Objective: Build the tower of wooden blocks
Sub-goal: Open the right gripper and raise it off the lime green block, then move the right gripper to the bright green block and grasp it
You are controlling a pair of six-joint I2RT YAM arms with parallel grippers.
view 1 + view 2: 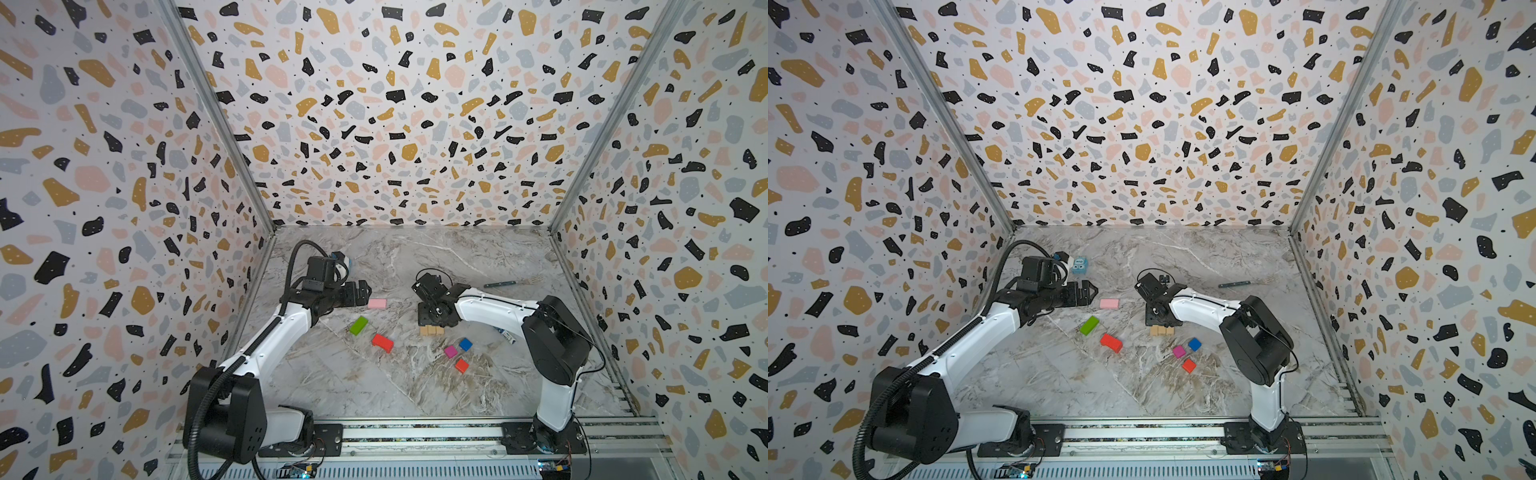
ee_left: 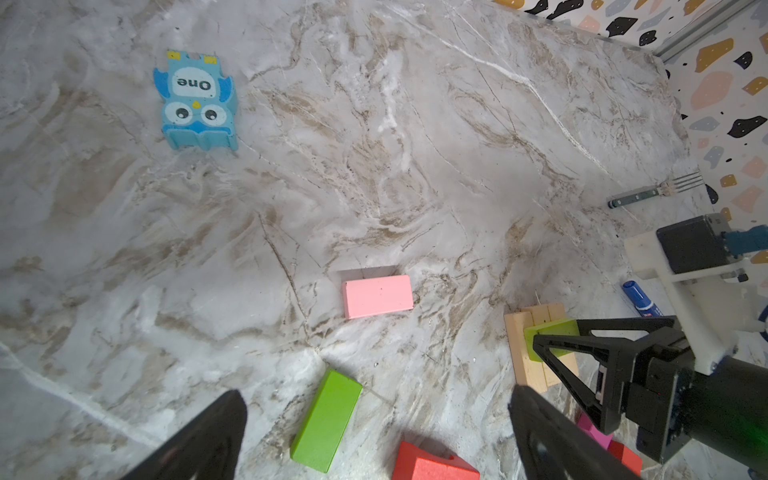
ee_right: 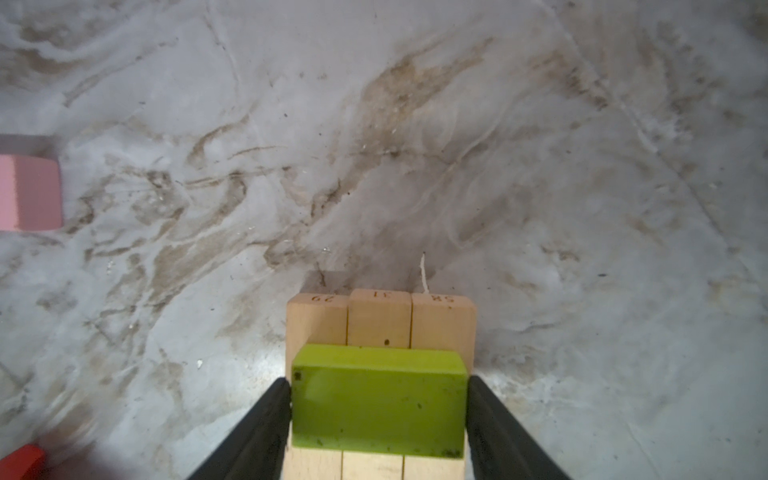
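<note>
Pulling your right gripper [image 3: 378, 382] away crooked could drag the green block [image 3: 378, 409] off the tan blocks [image 3: 380, 320]; clamped or merely flanking, cannot tell; left gripper [image 2: 376, 397] apart

Pictured were three tan blocks [image 3: 380, 320], two green blocks [image 2: 326, 419], one pink block [image 2: 377, 296], one red block [image 1: 382, 343], three cubes [image 1: 466, 344], one fork [image 2: 656, 192], one marker [image 2: 640, 297] and one owl box [image 2: 195, 104].
</note>
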